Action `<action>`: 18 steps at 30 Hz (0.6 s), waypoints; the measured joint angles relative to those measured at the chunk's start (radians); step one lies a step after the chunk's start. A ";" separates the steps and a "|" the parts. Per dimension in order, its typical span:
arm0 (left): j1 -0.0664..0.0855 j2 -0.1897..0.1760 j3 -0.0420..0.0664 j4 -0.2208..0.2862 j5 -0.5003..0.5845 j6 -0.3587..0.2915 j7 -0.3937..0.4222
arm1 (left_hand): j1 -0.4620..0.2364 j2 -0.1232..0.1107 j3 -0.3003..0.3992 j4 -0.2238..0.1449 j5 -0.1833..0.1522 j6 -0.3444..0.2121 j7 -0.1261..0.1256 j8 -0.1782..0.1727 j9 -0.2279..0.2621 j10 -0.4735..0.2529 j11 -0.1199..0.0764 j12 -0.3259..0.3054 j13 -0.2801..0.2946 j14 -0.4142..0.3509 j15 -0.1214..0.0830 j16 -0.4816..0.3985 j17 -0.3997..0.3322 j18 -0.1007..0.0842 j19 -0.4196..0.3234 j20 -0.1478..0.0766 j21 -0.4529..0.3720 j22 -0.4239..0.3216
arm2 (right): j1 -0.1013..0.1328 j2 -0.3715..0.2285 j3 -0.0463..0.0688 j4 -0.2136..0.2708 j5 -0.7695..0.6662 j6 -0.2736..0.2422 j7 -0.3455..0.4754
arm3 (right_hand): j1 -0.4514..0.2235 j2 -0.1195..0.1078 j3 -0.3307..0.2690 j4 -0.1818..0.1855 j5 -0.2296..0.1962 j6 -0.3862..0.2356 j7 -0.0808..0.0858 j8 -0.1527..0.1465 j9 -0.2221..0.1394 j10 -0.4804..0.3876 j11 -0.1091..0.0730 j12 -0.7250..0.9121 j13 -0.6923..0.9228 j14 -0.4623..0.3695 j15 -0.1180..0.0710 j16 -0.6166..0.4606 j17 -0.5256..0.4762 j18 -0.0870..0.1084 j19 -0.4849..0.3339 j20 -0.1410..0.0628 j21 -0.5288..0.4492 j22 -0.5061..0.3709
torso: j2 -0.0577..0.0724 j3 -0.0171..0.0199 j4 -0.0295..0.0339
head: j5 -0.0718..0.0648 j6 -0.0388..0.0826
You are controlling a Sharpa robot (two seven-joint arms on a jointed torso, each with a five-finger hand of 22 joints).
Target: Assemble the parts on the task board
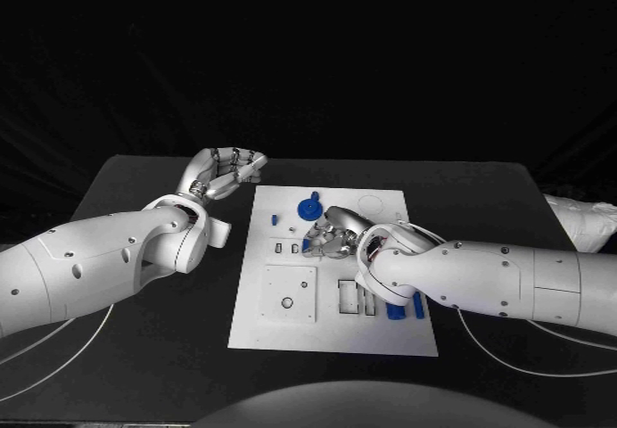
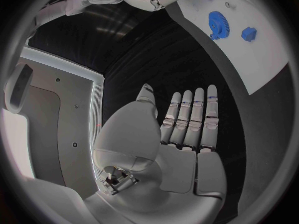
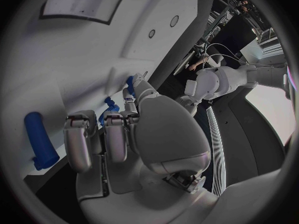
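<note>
The white task board [image 1: 264,334] lies in the middle of the black table. My right hand [image 1: 332,234] is raised over the board's middle, fingers curled down, pinching a small blue part [image 3: 111,106] at its fingertips. A blue gear [image 1: 310,209] stands just beyond that hand, with a small blue piece [image 1: 273,218] to its left. Two blue pegs [image 1: 395,310] lie by the board's right edge under my right forearm; one peg [image 3: 39,139] lies near the curled fingers. My left hand [image 1: 229,169] hovers off the board's far left corner, its fingers [image 2: 190,117] partly bent and holding nothing.
The board has a square inset plate [image 1: 290,292], narrow slots [image 1: 349,297] and a round hole [image 1: 370,203]. A white object [image 1: 579,221] sits at the table's right edge. Bare black table lies on both sides of the board.
</note>
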 measured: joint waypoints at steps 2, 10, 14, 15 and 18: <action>0.000 0.000 0.000 0.000 0.000 0.000 0.000 | 0.000 0.000 0.000 0.000 0.000 0.000 0.000 0.000 0.000 0.000 0.000 0.000 0.000 0.000 0.000 0.000 0.000 0.000 0.000 0.000 0.000 0.000 | -0.001 -0.001 0.000 0.000 -0.001 0.000 -0.001 | -0.006 -0.006 -0.004 0.002 -0.002 -0.015 0.003 0.000 -0.005 0.000 0.000 -0.002 -0.001 0.001 0.001 0.000 0.000 0.000 0.000 0.000 0.000 0.000 | 0.000 0.0001 0.0000 | 0.001 0.000; 0.000 -0.002 0.000 0.000 0.000 0.000 0.000 | 0.000 0.000 0.000 0.000 0.007 0.000 0.000 0.000 0.001 0.000 0.000 0.000 0.000 0.000 0.000 0.000 0.000 0.000 0.000 0.000 0.000 0.000 | -0.002 -0.002 0.000 0.000 -0.006 0.000 -0.004 | -0.020 -0.028 -0.019 -0.004 -0.005 -0.063 0.012 0.000 -0.015 0.000 0.007 -0.005 0.000 0.001 0.008 0.000 0.000 0.000 0.000 0.007 0.000 0.000 | 0.000 0.0002 -0.0008 | 0.001 0.002; 0.000 -0.002 0.000 0.001 0.000 0.000 0.000 | 0.000 0.000 0.000 0.000 0.007 0.000 0.000 0.000 0.001 0.000 0.000 0.000 0.000 0.000 0.000 0.000 0.000 0.000 0.000 0.000 0.000 -0.001 | -0.003 -0.001 0.000 0.001 -0.008 0.000 -0.005 | -0.019 -0.041 -0.019 -0.004 -0.005 -0.069 0.006 0.000 -0.016 0.000 0.007 -0.005 0.000 0.001 0.008 0.000 0.000 0.000 0.000 0.007 0.000 0.000 | 0.000 0.0000 -0.0009 | 0.001 0.002; 0.000 -0.002 0.000 0.001 0.000 0.000 0.000 | 0.000 0.000 0.000 0.000 0.007 0.000 0.000 0.000 0.001 0.000 0.000 0.000 0.000 0.000 0.000 0.000 0.000 0.000 0.000 0.000 0.000 -0.001 | -0.003 -0.001 0.000 0.001 -0.009 0.000 -0.005 | -0.020 -0.041 -0.019 -0.004 -0.011 -0.078 0.008 0.000 -0.017 0.000 0.007 -0.005 0.000 0.001 0.008 0.000 0.000 0.000 0.000 0.007 0.000 0.000 | 0.000 0.0000 -0.0009 | 0.000 0.002; 0.000 -0.002 0.000 0.001 0.000 0.000 0.000 | 0.000 0.000 0.000 0.000 0.007 0.000 0.000 0.000 0.001 0.000 0.000 0.000 0.000 0.000 0.000 0.000 0.000 0.000 0.000 0.000 0.000 -0.001 | -0.003 -0.002 0.000 0.004 -0.011 -0.002 -0.005 | -0.028 -0.050 -0.025 0.003 -0.021 -0.097 0.010 0.000 -0.018 0.000 0.007 -0.005 0.000 0.001 0.008 0.000 0.000 0.000 0.004 0.011 0.000 0.000 | 0.000 0.0000 -0.0009 | 0.000 0.002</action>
